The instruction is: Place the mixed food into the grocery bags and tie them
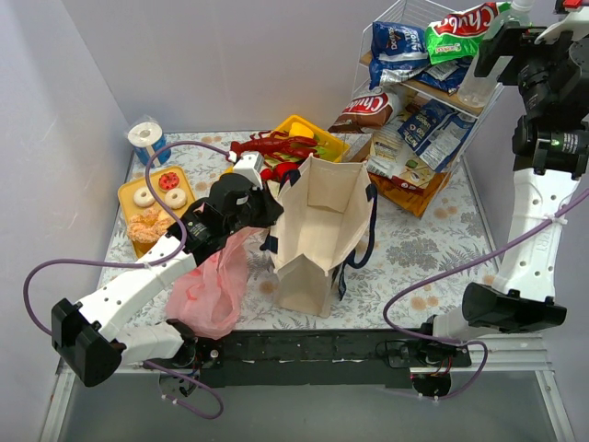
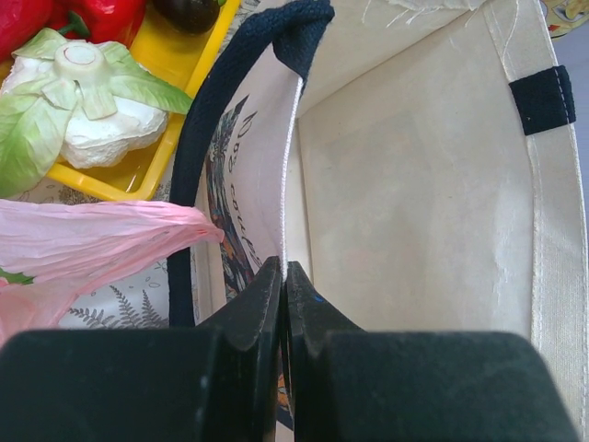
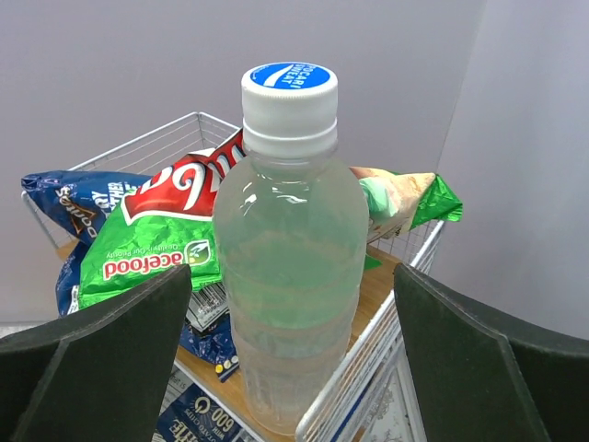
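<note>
Early days — the canvas tote [image 1: 317, 230] stands upright, no food showing inside, its rim pinched by the left tool [image 2: 283, 272]. The pink bag [image 1: 213, 287] slumps beside it, looking untied. Snack packets [image 1: 433, 41] sit on the rack [image 3: 379, 285], and the right tool [image 3: 293, 276] gapes wide around the bottle [image 3: 290, 230] — not gripping.

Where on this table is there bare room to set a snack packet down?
Widest bare cloth: right of the canvas tote, in front of the wire rack, up to the right arm. A small strip lies between the paper roll and the vegetable tray. Crowded on the left: donut tray, pink bag, left gripper.
</note>
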`<state>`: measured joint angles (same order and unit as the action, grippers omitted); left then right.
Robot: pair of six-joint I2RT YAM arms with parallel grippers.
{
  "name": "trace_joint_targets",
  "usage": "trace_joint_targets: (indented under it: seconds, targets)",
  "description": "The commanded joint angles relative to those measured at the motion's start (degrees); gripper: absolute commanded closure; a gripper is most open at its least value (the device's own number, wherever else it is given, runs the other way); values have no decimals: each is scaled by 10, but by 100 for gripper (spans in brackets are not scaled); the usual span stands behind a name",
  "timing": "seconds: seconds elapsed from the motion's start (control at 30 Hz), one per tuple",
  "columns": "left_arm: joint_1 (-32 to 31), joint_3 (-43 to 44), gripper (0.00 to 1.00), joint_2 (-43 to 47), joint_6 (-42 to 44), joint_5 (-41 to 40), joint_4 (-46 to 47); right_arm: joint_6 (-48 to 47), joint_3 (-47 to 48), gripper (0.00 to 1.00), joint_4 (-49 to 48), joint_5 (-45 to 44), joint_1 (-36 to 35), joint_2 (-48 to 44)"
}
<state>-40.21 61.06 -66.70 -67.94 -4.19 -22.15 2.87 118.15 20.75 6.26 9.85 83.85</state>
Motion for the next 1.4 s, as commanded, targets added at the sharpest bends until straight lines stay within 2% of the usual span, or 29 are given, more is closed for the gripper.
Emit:
trace_joint_targets:
  seconds: [0.0,0.07,0.23,0.37,0.4,0.47,0.57,0.73,0.87,1.2,1.37]
  targets:
    - [1,30,100,3,10,3,25,15,-4,3,-43,31,7,14]
    - [1,33,100,2,11,4,25,15,-3,4,-46,31,9,22]
    - [1,36,100,-1,14,3,24,19,13,15,-51,37,11,43]
    - [1,38,100,-1,15,3,24,24,12,36,-62,54,11,47]
    - [1,37,100,0,15,2,25,23,13,48,-63,57,11,45]
    - [1,36,100,2,15,-1,24,27,12,60,-68,62,11,42]
    - [1,34,100,3,15,-4,25,29,12,73,-73,62,11,31]
    - [1,30,100,6,15,-1,28,32,15,82,-80,60,11,2]
    - [1,34,100,7,17,3,29,38,17,98,-91,64,11,-23]
    - [1,29,100,13,9,11,38,77,25,99,-127,109,11,-64]
    - [1,23,100,15,5,13,41,142,-24,99,-163,172,6,-96]
